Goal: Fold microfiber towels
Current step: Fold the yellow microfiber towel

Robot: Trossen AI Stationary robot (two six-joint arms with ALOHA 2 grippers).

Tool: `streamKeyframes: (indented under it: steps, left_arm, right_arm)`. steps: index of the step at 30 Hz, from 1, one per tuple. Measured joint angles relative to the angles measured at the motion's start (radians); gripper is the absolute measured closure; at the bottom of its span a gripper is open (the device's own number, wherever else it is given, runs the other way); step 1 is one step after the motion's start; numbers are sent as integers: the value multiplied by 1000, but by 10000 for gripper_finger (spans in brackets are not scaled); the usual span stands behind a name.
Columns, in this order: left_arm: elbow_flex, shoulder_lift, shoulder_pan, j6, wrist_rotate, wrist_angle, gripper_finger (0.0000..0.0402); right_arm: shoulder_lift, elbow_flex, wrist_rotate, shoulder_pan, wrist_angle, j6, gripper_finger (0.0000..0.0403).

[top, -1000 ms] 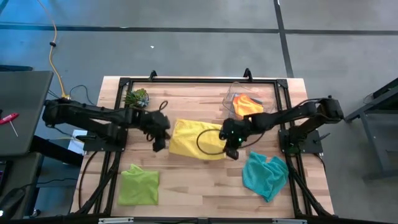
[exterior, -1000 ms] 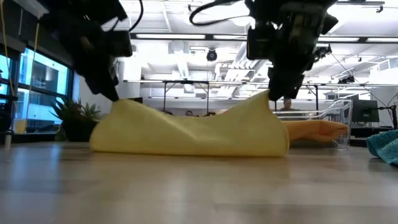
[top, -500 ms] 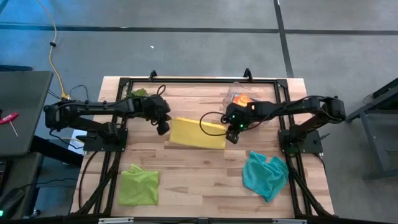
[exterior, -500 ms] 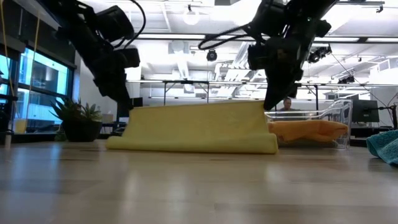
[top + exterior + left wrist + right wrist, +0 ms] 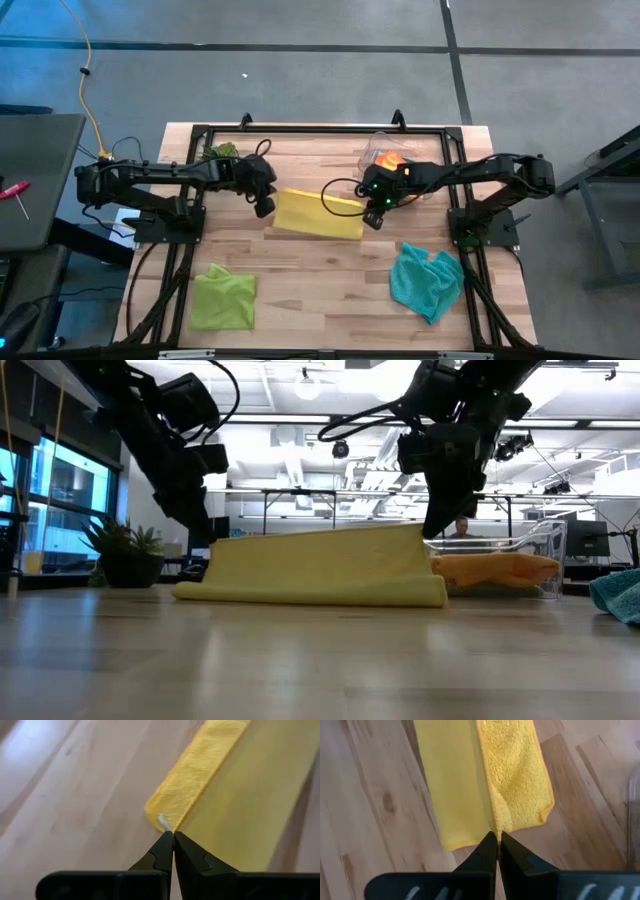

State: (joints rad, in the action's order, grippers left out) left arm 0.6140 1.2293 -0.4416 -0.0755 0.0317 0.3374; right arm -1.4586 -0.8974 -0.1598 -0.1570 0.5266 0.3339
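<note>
Desk (image 5: 300,270) of pale wooden planks, seen from above, with 2 dark robot arms reaching toward its middle, where we see a yellow towel (image 5: 318,215) lying partly folded. We see the left gripper (image 5: 264,207) at the towel's left end and the right gripper (image 5: 373,220) at its right end, each with its fingers pressed together on a corner of the yellow cloth. From the left wrist view, the left gripper's tips (image 5: 173,836) meet right at the corner where the fluffy upper layer sits over the smoother lower layer of the towel (image 5: 235,805). From the right wrist view, the right gripper (image 5: 498,839) pinches the edge where the 2 layers of the towel (image 5: 485,780) join. In the low view, the yellow towel (image 5: 320,570) rests on the desk along its bottom fold while its top edge is held up between the 2 grippers, the left one (image 5: 205,535) slightly lower than the right one (image 5: 428,528). A lime green towel (image 5: 222,297) lies crumpled near the desk's front left, and a teal towel (image 5: 426,281) lies bunched near the front right, both well apart from the yellow one. An orange towel (image 5: 392,160) sits inside a clear plastic bin (image 5: 371,150) near the back right. A small green plant (image 5: 221,151) stands at the back left, partly hidden by the left arm.
</note>
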Motion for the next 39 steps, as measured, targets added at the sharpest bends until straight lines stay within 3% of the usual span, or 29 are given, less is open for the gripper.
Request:
streamKeyframes:
  steps: [4, 12, 15, 20, 27, 33, 39]
  left_arm:
    - [-1, 0, 0, -23, 49, 8, 389]
    - [-1, 0, 0, -44, 48, 35, 375]
    - [-1, 0, 0, -44, 47, 44, 364]
    - [3, -12, 0, -30, 32, 41, 335]
    - [88, -16, 0, 41, 25, 17, 287]
    - [113, 31, 14, 35, -13, -24, 250]
    - [110, 171, 83, 46, -71, -61, 245]
  right_arm:
    - [0, 1, 1, 0, -12, -2, 403]
    - [0, 1, 1, 0, -12, 5, 393]
    - [0, 1, 22, 0, -13, 2, 359]
    - [0, 1, 99, -6, -14, 4, 268]
    - [37, -28, 131, -76, 87, 3, 156]
    - [94, 34, 130, -49, 20, 77, 136]
    - [103, 139, 118, 67, -217, 264, 135]
